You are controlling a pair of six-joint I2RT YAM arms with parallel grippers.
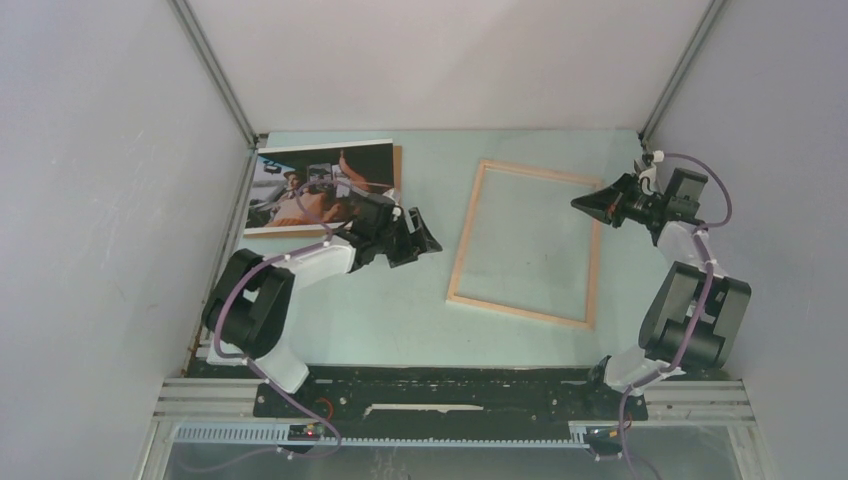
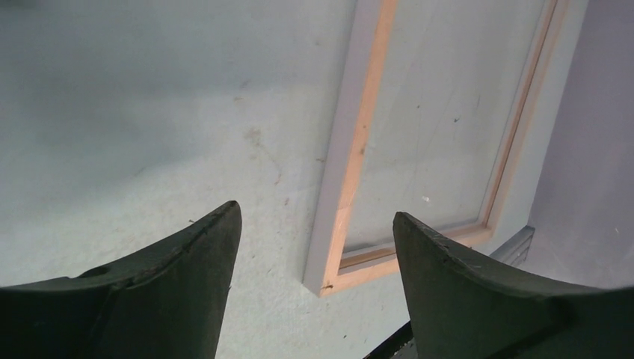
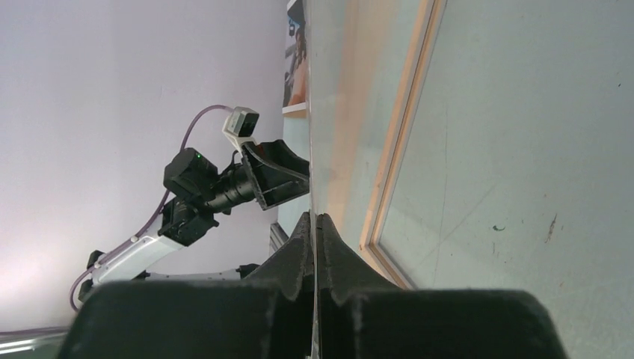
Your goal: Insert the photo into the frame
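None of your placing is done: the photo (image 1: 310, 185) lies in the far-left corner of the worktop (image 1: 400, 320), left gripper (image 2: 314, 217) spread wide and empty beside it, right gripper (image 3: 314, 217) seemingly pinched on a thin clear sheet above the frame's right edge.

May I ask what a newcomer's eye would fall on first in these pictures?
Probably the colour photo at the far left of the table, the only vivid thing, with the open left pincer just beside it. Then the pale wooden frame lying flat in the middle, where the right pincer at its far right edge is closed on what looks like a thin clear sheet.
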